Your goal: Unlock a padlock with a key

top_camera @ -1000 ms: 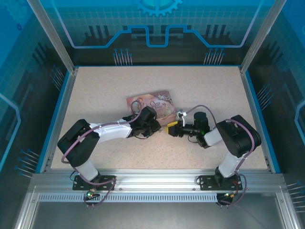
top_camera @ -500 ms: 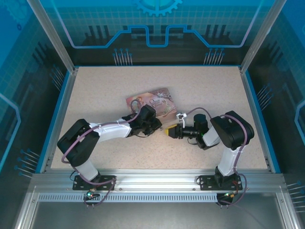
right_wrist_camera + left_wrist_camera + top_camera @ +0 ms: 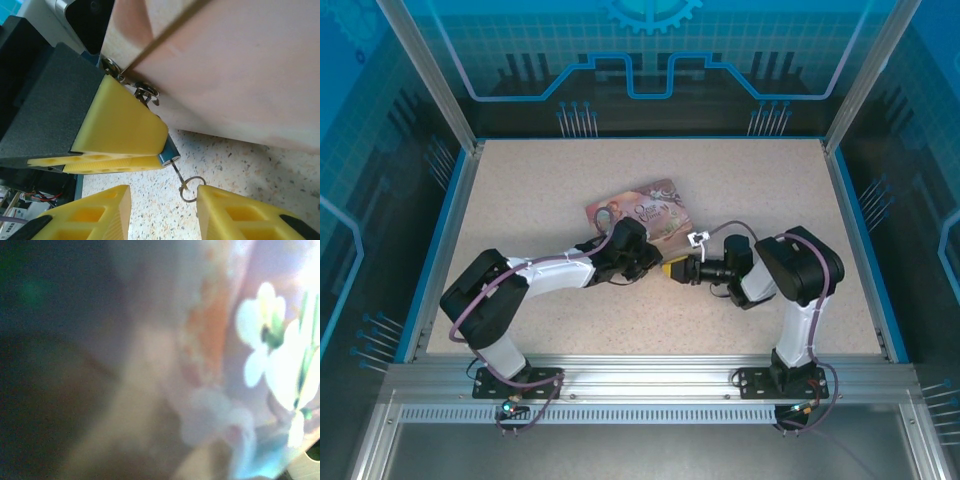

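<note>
This is a robotics lab test cell, not a home or a shop. A speckled table point(image 3: 550, 180) with a blue rim sits inside an enclosure of aluminium posts point(image 3: 425, 75) and translucent blue panels point(image 3: 750, 60). The panels are printed with circuit lines and a gear emblem point(image 3: 650, 12). Two white-and-black robot arms, left point(image 3: 540, 275) and right point(image 3: 800, 290), are bolted side by side to a slotted aluminium rail point(image 3: 650, 380) at the near edge. Purple cables point(image 3: 485, 290) loop along the arms down to their bases. Fixed cameras overhead and on the wrists fit a recording rig.
</note>
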`<state>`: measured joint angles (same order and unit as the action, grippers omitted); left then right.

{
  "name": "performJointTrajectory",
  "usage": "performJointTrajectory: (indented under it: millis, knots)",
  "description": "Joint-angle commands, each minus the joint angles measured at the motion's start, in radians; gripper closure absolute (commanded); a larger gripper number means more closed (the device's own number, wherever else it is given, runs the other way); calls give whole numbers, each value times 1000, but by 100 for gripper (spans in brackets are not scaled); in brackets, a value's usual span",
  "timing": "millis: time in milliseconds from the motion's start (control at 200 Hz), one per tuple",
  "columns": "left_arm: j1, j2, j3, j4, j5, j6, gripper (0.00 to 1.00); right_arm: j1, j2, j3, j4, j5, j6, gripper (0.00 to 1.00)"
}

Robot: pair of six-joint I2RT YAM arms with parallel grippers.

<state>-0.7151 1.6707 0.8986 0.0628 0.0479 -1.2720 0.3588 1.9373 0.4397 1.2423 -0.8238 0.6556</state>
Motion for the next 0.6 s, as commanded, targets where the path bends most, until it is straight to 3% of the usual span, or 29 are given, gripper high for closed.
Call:
performJointTrajectory:
  millis: [0,595]
  knots:
    - [3,-17,14,37,85,-41,99,-16,31,25,32,-17,19,62]
    - [5,-12,11,42,85,-45,99,-23,63,32,128,13,127,66]
